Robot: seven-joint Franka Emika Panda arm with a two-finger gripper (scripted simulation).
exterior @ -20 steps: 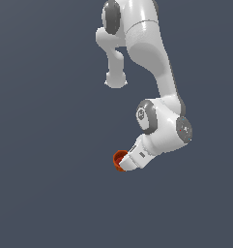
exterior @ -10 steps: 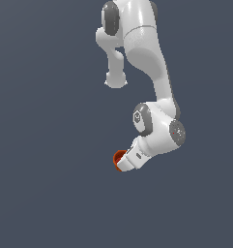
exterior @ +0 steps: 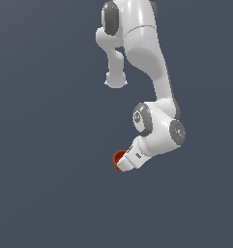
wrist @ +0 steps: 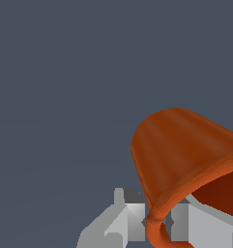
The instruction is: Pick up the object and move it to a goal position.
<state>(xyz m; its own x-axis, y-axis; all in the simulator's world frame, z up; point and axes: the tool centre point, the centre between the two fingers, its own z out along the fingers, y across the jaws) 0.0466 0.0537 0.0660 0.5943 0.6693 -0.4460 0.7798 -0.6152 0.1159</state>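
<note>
The object, a small orange-red cup (exterior: pixel 118 158) with a darker red hollow, sits at the tip of my white gripper (exterior: pixel 123 162) in the exterior view. The gripper points toward the exterior view's lower left. In the wrist view the cup (wrist: pixel 178 145) is large and tilted, its thick rim and wall lying between my two grey fingers (wrist: pixel 120 220). My gripper (wrist: pixel 159 226) is shut on the cup at its rim. The cup's opening is partly cut off by the picture's edge.
Only a plain dark grey-blue background shows around the arm (exterior: pixel 154 72) in both views. No goal marker, table edge or other object shows.
The arm's wrist joints have shifted a little toward the exterior view's left. The cup has stayed at almost the same spot.
</note>
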